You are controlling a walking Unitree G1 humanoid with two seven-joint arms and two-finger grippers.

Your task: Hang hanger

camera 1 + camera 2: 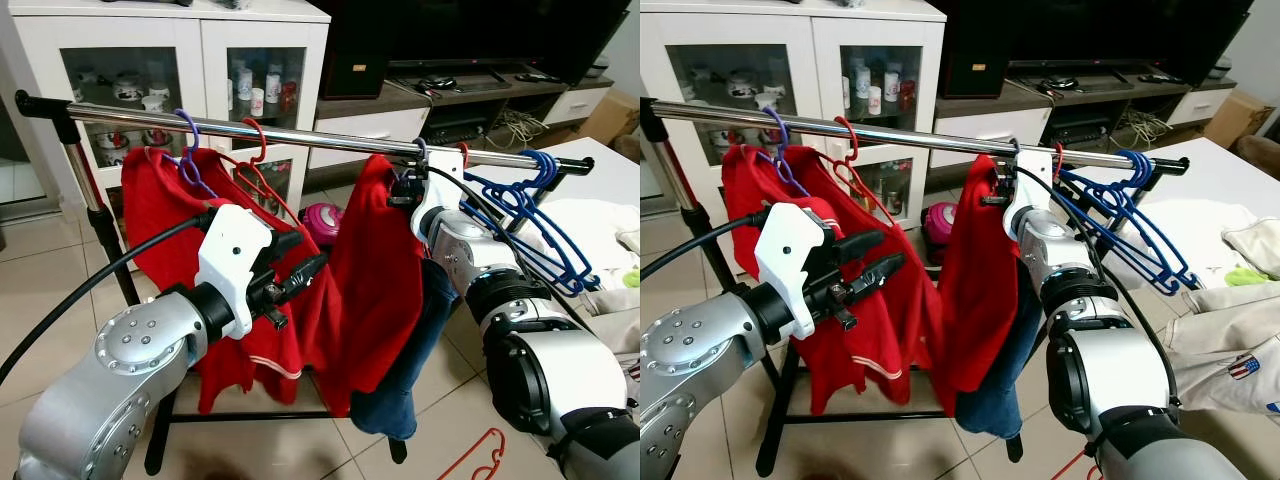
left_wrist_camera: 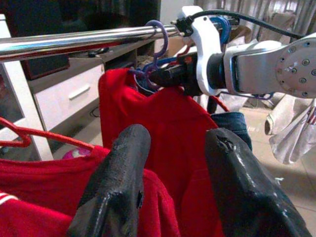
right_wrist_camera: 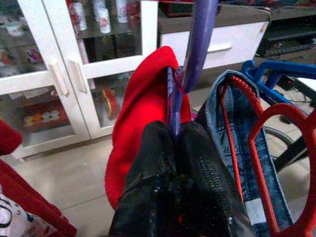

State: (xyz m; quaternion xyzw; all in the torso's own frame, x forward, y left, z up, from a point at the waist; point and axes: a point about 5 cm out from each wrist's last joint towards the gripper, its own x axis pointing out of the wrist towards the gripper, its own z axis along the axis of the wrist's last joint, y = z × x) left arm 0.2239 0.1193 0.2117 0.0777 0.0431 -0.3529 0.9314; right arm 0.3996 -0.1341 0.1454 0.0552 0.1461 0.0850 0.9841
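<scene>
A chrome rail (image 1: 320, 137) runs across in front of me at chest height. A purple hanger (image 3: 200, 39) carries a red shirt (image 1: 375, 270), and its hook (image 2: 160, 29) is over the rail near the right end. My right gripper (image 3: 174, 129) is shut on this hanger's neck just below the rail, also seen in the left eye view (image 1: 405, 190). My left gripper (image 1: 305, 258) is open and held in front of the red clothes at the rail's middle, a little left of that shirt, with nothing between its fingers (image 2: 118, 168).
More red garments (image 1: 165, 210) hang on a purple hanger (image 1: 188, 135) and a red hanger (image 1: 258, 140) at the left. Blue hangers (image 1: 530, 215) crowd the rail's right end, jeans (image 1: 410, 370) hang behind the shirt. A red hanger (image 1: 480, 455) lies on the floor. A table with laundry (image 1: 600, 230) stands at the right.
</scene>
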